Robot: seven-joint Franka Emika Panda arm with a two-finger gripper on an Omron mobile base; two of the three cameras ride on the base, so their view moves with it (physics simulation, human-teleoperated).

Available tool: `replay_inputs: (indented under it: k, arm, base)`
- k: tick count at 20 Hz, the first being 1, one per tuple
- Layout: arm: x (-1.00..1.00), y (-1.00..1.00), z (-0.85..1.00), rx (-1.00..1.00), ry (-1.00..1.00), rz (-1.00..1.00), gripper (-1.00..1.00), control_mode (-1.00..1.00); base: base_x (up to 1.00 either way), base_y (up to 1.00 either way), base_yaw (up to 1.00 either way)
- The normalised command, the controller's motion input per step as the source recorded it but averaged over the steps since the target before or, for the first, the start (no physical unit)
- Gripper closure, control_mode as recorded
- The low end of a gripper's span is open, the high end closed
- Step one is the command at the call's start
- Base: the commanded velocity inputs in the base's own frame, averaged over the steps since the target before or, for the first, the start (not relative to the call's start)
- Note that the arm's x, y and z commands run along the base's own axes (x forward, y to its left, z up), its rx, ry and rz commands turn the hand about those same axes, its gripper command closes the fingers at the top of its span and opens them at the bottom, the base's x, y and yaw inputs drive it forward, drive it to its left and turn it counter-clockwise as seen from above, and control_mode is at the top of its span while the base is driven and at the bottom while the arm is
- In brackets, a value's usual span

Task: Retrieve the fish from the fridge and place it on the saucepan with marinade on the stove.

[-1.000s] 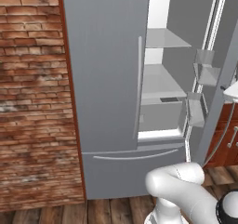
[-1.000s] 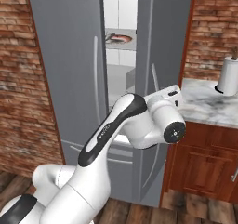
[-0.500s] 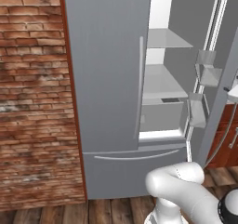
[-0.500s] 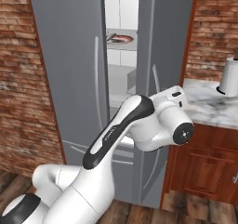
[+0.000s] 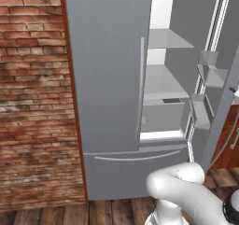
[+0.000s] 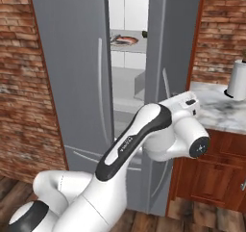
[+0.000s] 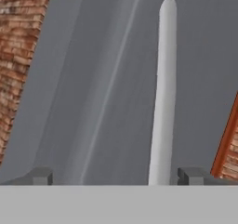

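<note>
- Fridge (image 5: 109, 102) standing tall and grey against a brick wall (image 5: 32, 98), left door shut, right door (image 6: 173, 58) swung partly open.
- White interior visible through the gap, with glass shelves (image 5: 165, 39) stacked one above another.
- Door bins (image 5: 207, 74) seen on the inner face of the open door in the left base view.
- On an upper shelf in the right base view: a reddish-brown round dish (image 6: 124, 41) with a pale slim shape lying across it, likely the fish (image 6: 120, 40), long axis roughly level and running left to right across the shelf; too small to tell head from tail.
- A small dark lump (image 6: 144, 33) just beside the dish, toward the open door.
- Gripper (image 7: 116, 176) with fingers spread wide, the door handle between them; two dark fingertips (image 7: 41, 175) at the bottom of the hand view, well apart.
- Long pale door handle (image 7: 163, 93) rising between the tips in the hand view, nearer the right tip, long axis running from the bottom upward to a rounded end; contact with either tip cannot be told.
- White arm (image 6: 129, 144) reaching up in front of the open door in the right base view.
- Marble counter (image 6: 218, 108) on wooden cabinets beside the fridge, a white cylinder (image 6: 237, 79) standing upright on it.
- Wooden floor (image 5: 112, 212) below.
</note>
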Motion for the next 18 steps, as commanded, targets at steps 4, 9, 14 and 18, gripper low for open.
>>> replay_inputs:
  k: [4,9,14,18]
  arm:
    - [0.03,-0.48,0.0,0.12,-0.03,0.02,-1.0,-1.0]
    - [0.18,-0.25,0.0,0.13,0.03,0.17,-1.0,-1.0]
    - [0.14,-0.04,0.0,0.07,0.19,0.32,-1.0,-1.0]
    - [0.02,-0.01,0.0,0.04,0.2,0.42,-1.0,-1.0]
  base:
    - [0.0,0.0,0.0]
    - [0.0,0.0,0.0]
    - [0.0,0.0,0.0]
    - [0.0,0.0,0.0]
